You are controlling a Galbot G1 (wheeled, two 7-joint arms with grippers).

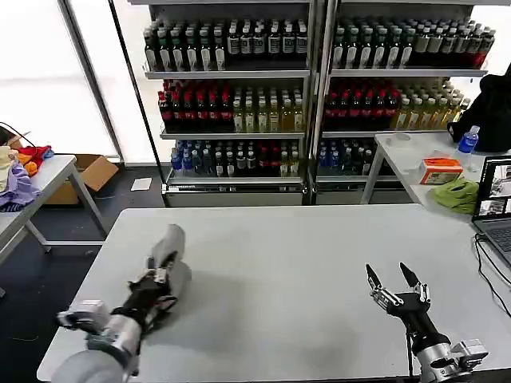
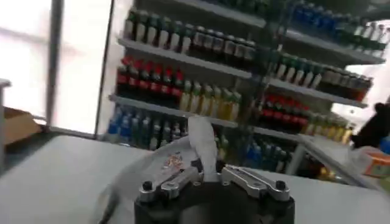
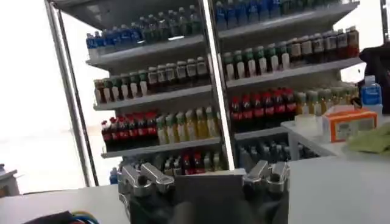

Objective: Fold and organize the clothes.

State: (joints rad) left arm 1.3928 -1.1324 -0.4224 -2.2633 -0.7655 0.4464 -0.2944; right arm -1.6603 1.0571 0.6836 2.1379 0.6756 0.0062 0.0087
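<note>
Garment (image 1: 169,254): grey soft cloth, bunched, at approx 8 o'clock on the table (image 1: 287,263), near the left edge. One end stands up in a peak toward 12 o'clock; the rest hangs down from the left tool (image 1: 156,279). Judged reason: cloth is lifted off the surface so it can hang free and be laid flat before a fold. Left wrist view confirms a pale strip of the garment rising between the finger bars, w/ a small multicoloured print patch (image 2: 173,161) beside it, so prob. the polo; collar and buttons can't be made out.

Left tool: pressed together on the garment, pinching a fold of it. Arm comes in raised from 7 o'clock, forearm nearly level above the table, wrist pointing toward 1 o'clock. Cloth covers part of the fingers in the head view, so exact bite point is unclear.

Right tool (image 1: 393,281): at approx 4 o'clock on the table, well apart from the garment, fingers spread in a V, nothing between them. Arm enters from 5 o'clock, wrist raised, tips aimed toward 12 o'clock. Judged idle, waiting.

Task status (judgement): early; no fold visible, garment not yet spread out.

Surroundings: drink shelves (image 1: 311,96) at 12 o'clock behind the table; lime-green cloth (image 1: 457,194) on a side table at 2 o'clock, not part of the job.
</note>
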